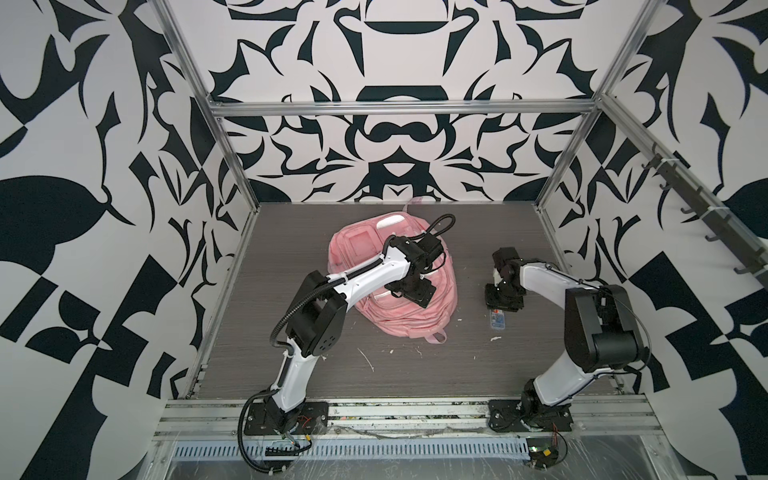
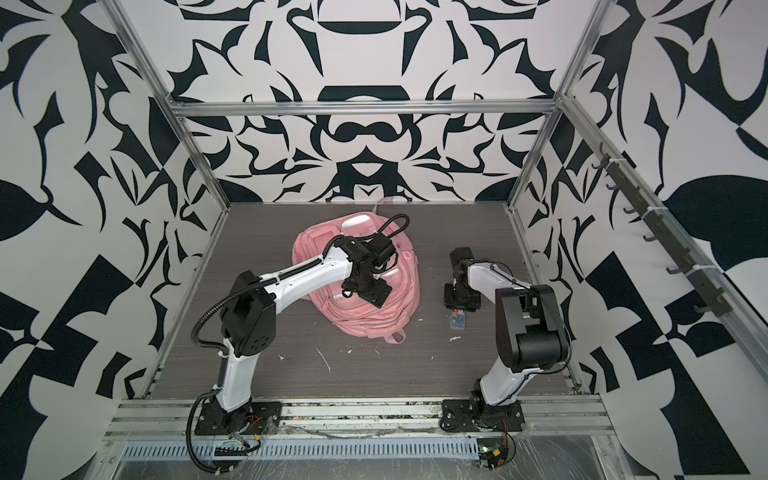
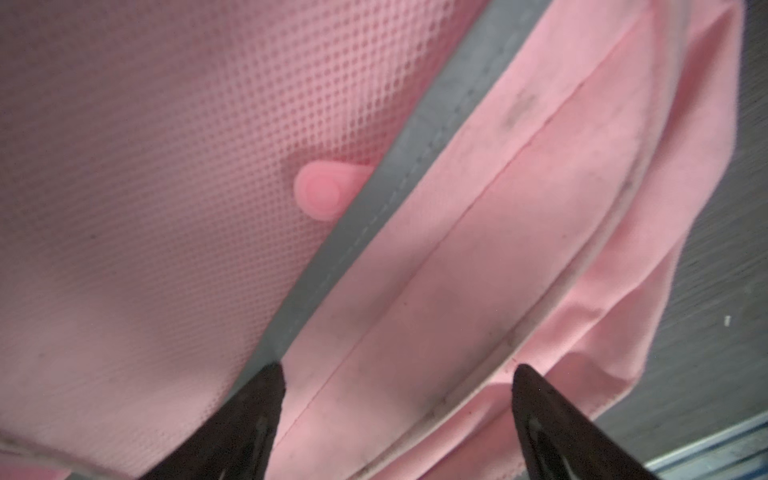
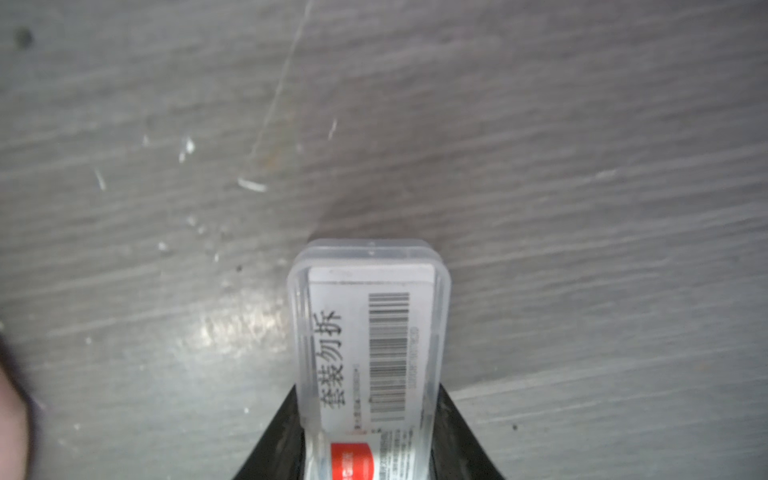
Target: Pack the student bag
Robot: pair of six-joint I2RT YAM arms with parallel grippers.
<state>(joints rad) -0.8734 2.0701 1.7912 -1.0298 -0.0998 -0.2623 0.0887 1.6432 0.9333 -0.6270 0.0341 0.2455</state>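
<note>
The student bag [image 1: 353, 257] [image 2: 316, 257], a pink backpack, lies flat in the middle of the grey table in both top views. My left gripper [image 1: 409, 291] [image 2: 365, 291] hovers just over its front, open. In the left wrist view the gripper [image 3: 399, 374] straddles a pink pocket panel [image 3: 457, 249], with nothing between the fingers. Beside the panel run a grey strip [image 3: 415, 145] and pink mesh with a round pink tab [image 3: 320, 189]. To the right of the bag, my right gripper [image 1: 503, 301] [image 2: 459, 299] [image 4: 368, 390] is shut on a clear plastic box [image 1: 497, 321] [image 2: 457, 321] [image 4: 370, 332] with a barcode label, lying on the table.
White scraps [image 1: 365, 359] are scattered over the table [image 1: 415, 382] in front of the bag. A pink strap loop [image 1: 436, 337] sticks out at the bag's near edge. Metal frame posts and patterned walls close in the back and sides; a rail [image 1: 374, 415] runs along the front.
</note>
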